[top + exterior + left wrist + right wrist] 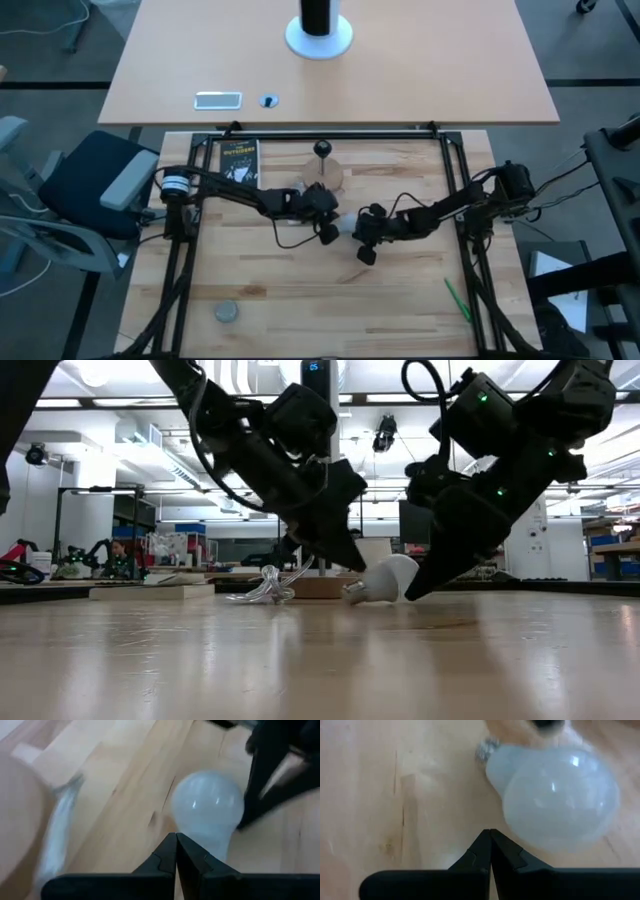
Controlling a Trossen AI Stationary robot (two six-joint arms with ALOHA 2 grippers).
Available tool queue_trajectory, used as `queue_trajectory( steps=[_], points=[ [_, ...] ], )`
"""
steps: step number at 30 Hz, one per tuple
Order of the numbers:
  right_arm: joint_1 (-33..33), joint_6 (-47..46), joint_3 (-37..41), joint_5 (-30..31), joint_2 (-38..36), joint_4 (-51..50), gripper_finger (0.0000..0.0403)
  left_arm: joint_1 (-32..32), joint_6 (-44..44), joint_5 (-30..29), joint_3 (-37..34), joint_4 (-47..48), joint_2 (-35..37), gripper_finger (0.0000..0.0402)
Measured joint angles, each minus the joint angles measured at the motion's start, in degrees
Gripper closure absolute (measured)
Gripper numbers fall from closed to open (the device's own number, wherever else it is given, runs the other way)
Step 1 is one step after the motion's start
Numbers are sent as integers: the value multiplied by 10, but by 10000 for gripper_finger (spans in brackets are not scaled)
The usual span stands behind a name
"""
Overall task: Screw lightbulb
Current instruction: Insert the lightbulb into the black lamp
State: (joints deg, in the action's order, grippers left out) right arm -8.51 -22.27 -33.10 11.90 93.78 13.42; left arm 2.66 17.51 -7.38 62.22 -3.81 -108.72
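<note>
The white frosted lightbulb (pixel 345 226) lies on its side on the wooden table, globe (pixel 392 574) toward the right and screw base (pixel 352 594) toward the left. My left gripper (pixel 329 233) is shut and slants down; its tip (pixel 356 566) hangs just over the bulb's neck. My right gripper (pixel 366 251) is also shut and slants down from the other side, its tip (pixel 412 594) low beside the globe. The black socket (pixel 322 150) stands on its wooden disc (pixel 324 176) behind them. My left gripper's shut fingertips (pixel 176 838) stand over the bulb's neck (pixel 210 845), slanting down from the table's left; I cannot tell whether they touch it. My right gripper's shut fingers (pixel 246 818) lie against the side of the globe (pixel 560 800), slanting down from the right. The bulb rests on the table.
A crumpled clear plastic wrapper (pixel 268 586) lies left of the bulb near the disc. A black booklet (pixel 238 160) is at the far left, a grey round thing (pixel 227 312) at the near left, and a green pen (pixel 457 300) at the near right.
</note>
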Motion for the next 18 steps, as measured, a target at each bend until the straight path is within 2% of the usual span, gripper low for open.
queue_trajectory(
  steps=[4,8,14,18],
  points=[
    [0,-13,4,8,-3,-18,403,-1,12,50,0,51,12,400],
    [0,-16,6,12,-5,-20,403,-8,-2,108,-1,47,12,378],
    [0,-16,7,14,-4,-19,403,-27,-59,96,0,30,11,300],
    [0,-16,7,15,-4,-19,403,-35,-80,36,0,5,2,243]
  ],
)
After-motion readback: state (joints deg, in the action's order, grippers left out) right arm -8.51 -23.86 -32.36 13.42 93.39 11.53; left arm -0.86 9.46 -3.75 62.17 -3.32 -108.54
